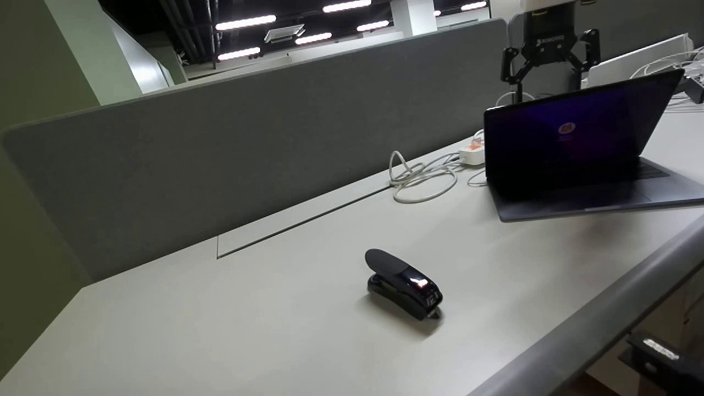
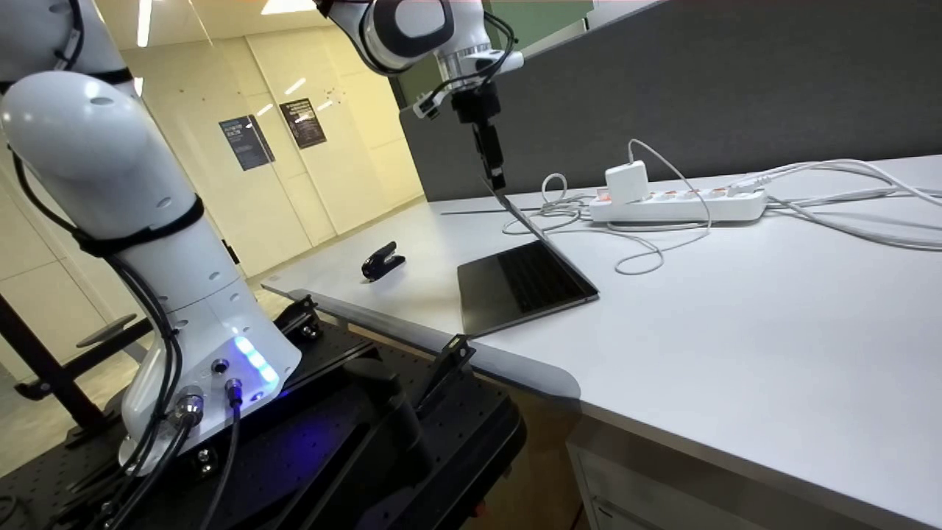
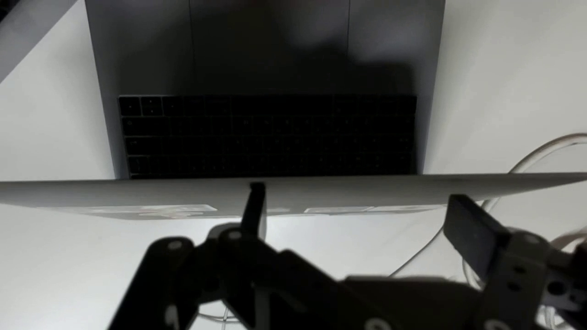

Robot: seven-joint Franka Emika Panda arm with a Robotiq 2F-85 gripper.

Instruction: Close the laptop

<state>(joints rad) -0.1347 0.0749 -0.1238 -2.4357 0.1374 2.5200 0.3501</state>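
Observation:
The dark grey laptop stands open on the white desk, its screen (image 1: 577, 129) glowing purple with a small pink mark. Its lid leans forward over the base in an exterior view (image 2: 508, 283). In the wrist view its keyboard (image 3: 270, 133) lies on the far side of the lid's top edge. My gripper (image 1: 547, 89) points down at the back of the lid's top edge, its fingertips partly hidden by the lid. It is also at the lid's top in an exterior view (image 2: 497, 179). In the wrist view the gripper (image 3: 359, 192) is open, with nothing between its fingers. I cannot tell whether they touch the lid.
A black stapler (image 1: 404, 284) lies on the desk (image 1: 275, 330), also seen in an exterior view (image 2: 383, 261). A white power strip (image 2: 677, 207) with a charger and loose cables (image 1: 421, 179) lies behind the laptop. A grey partition (image 1: 275, 154) runs along the desk's back.

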